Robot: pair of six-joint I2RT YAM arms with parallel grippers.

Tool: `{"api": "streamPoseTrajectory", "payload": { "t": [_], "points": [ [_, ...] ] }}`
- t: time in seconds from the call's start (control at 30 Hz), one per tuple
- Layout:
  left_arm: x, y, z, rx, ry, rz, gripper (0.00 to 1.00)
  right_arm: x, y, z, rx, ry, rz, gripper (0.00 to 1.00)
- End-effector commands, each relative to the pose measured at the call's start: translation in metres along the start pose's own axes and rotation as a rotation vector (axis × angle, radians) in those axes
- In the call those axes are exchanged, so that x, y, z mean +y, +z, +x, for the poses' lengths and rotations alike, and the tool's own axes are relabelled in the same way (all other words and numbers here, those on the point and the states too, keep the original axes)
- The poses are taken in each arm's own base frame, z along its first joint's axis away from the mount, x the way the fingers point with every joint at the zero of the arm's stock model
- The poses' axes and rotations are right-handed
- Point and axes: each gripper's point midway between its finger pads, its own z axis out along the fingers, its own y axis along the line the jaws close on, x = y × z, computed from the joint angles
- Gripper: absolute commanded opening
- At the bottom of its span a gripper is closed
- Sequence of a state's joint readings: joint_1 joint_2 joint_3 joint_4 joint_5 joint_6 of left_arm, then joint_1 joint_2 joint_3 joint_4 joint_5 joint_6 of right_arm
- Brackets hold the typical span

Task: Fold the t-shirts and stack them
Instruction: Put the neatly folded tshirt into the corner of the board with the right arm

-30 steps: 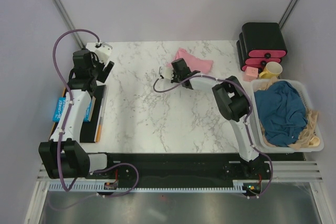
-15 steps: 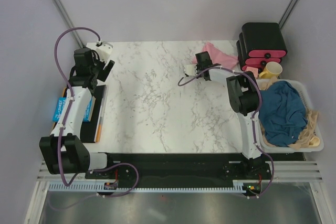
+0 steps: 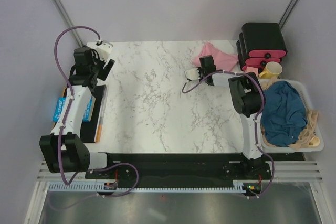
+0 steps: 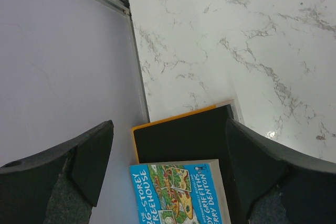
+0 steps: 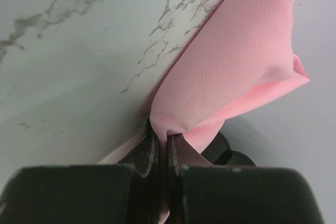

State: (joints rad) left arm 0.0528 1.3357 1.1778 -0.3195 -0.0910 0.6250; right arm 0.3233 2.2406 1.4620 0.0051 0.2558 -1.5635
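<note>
Right gripper (image 5: 167, 141): pinched tight on a fold of the pink t-shirt (image 3: 218, 55).
Pink t-shirt: bunched on the table (image 3: 152, 108), just left of the black boxes (image 3: 262, 43); a second ago it lay farther left of them.
Teal t-shirt (image 3: 283, 111): heaped in the basket (image 3: 317, 141) just nearside of the black boxes, unmoved.
Left gripper (image 3: 102, 60): fingers spread wide, holding nothing, far left of the black boxes, as before.
</note>
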Motion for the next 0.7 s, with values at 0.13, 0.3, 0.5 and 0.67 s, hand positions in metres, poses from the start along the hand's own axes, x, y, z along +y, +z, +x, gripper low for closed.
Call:
{"api": "streamPoseTrajectory", "payload": {
  "t": [0.13, 0.3, 0.5, 0.67],
  "points": [
    [0.003, 0.004, -0.015, -0.042, -0.037, 0.006, 0.95, -0.002, -0.012, -0.045, -0.197, 0.010, 0.081, 0.00],
    [0.003, 0.006, -0.015, -0.039, -0.038, 0.002, 0.95, 0.009, -0.023, -0.062, -0.262, -0.025, 0.103, 0.00],
    [0.004, 0.008, -0.018, -0.036, -0.031, 0.002, 0.94, 0.014, -0.015, -0.046, -0.251, -0.039, 0.134, 0.00],
    [0.004, 0.012, -0.018, -0.028, -0.028, 0.004, 0.94, 0.005, -0.004, -0.025, -0.245, -0.086, 0.185, 0.00]
  ]
}}
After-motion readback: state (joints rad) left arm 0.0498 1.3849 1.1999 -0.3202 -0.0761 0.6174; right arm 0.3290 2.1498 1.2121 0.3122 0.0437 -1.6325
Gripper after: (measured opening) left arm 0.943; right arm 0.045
